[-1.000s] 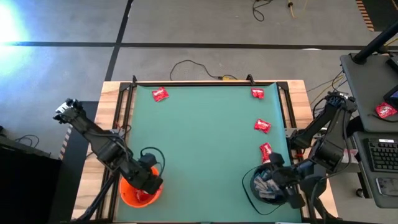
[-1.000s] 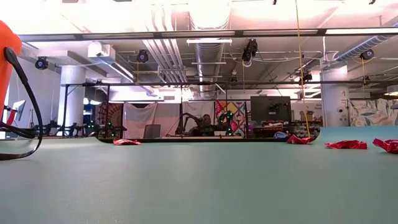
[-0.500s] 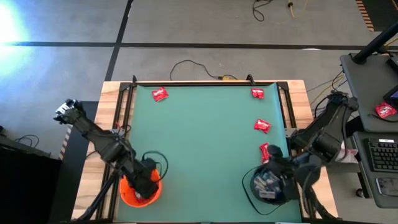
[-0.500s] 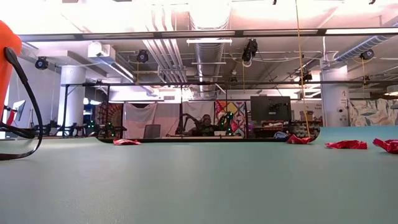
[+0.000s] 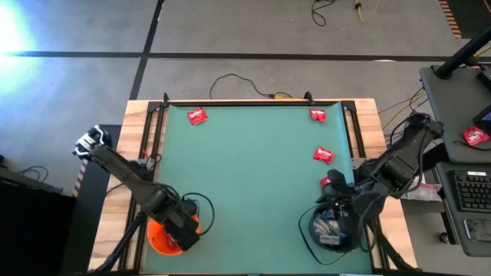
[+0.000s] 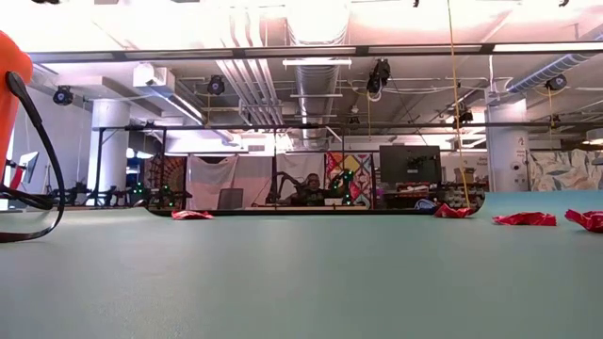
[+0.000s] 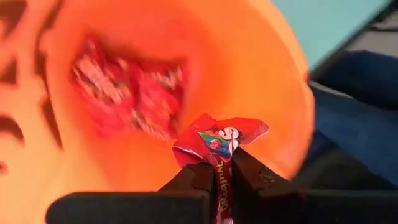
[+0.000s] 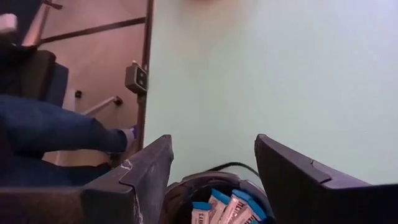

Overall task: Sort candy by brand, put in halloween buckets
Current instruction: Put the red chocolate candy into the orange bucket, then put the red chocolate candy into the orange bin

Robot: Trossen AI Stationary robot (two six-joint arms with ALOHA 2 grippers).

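Over orange bucket (image 7: 273, 68), left fingers (image 7: 245, 174) pinch red candy (image 7: 217, 142); right fingers (image 8: 149, 168) wide above black bucket (image 8: 205, 183); loose reds (image 5: 323, 155) nearby.

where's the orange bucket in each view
High view: orange bucket at the table's near-left corner, under the left gripper.
Low view: an orange sliver at the far left edge.
Left wrist view: fills the picture, red candy inside.
Right wrist view: a blurred bit at the top edge.
Shared landmark: its black wire handle, also in the low view.
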